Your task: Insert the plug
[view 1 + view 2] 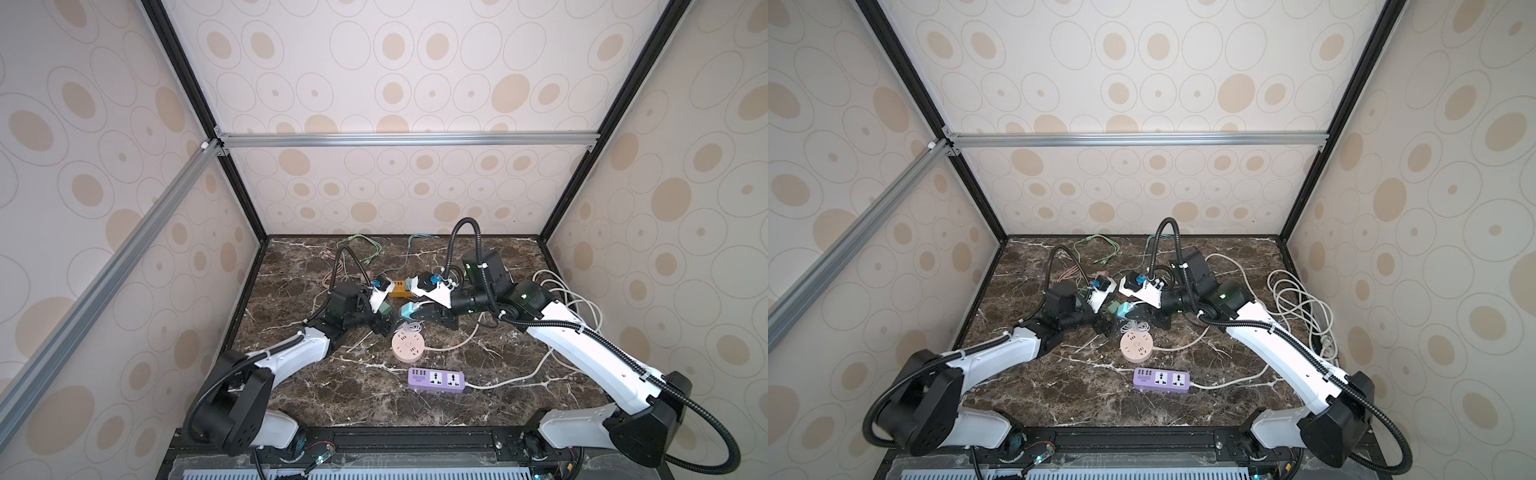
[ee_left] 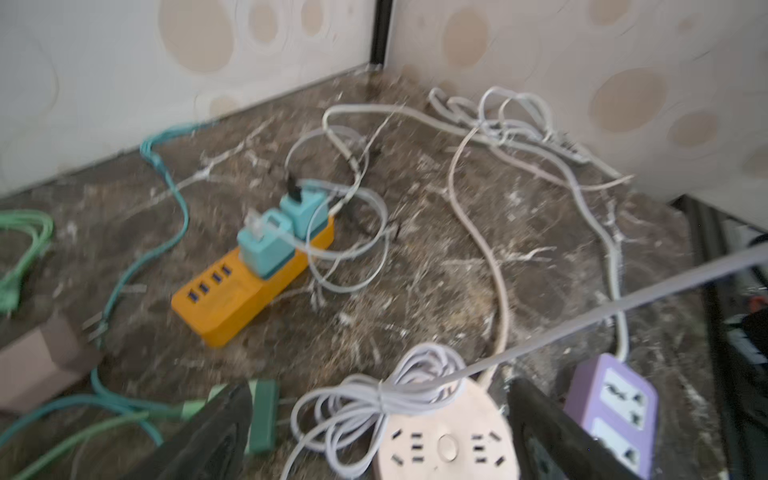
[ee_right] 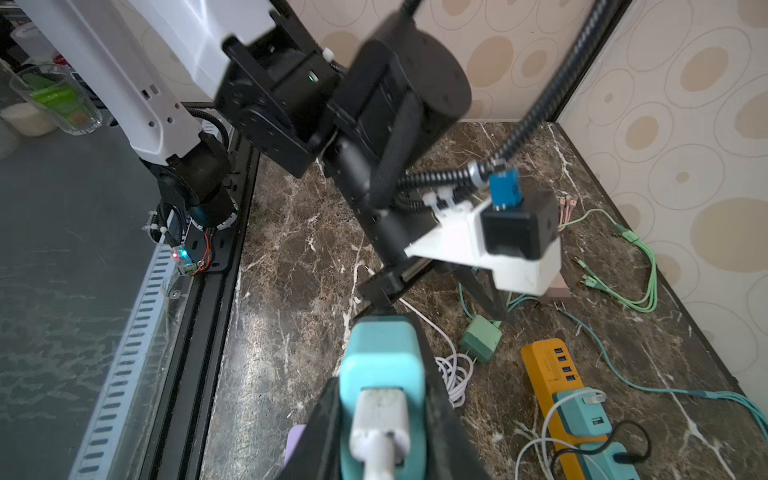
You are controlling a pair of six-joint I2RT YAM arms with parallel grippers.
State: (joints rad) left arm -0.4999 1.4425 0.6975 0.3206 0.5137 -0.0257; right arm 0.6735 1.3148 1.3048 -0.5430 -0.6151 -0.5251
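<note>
My right gripper point(image 3: 382, 415) is shut on a teal plug point(image 3: 382, 361) that has a white USB lead in its back. In both top views the plug point(image 1: 409, 311) point(image 1: 1124, 311) hangs just above the table's middle. A round pink socket strip point(image 1: 407, 344) point(image 2: 444, 440) lies right below it, with a coiled white cable point(image 2: 357, 411) on its edge. My left gripper point(image 2: 382, 436) is open with the pink strip between its dark fingers point(image 2: 216, 436), and holds nothing. The plug's lead point(image 2: 623, 303) stretches across the left wrist view.
An orange strip point(image 2: 245, 291) point(image 3: 552, 370) carries two teal chargers point(image 2: 266, 245). A purple strip point(image 1: 436, 379) point(image 2: 615, 411) lies nearer the front. A green plug point(image 3: 480, 338) and green and teal cables point(image 3: 640, 274) lie behind. White cords point(image 1: 573, 299) pile up at the right wall.
</note>
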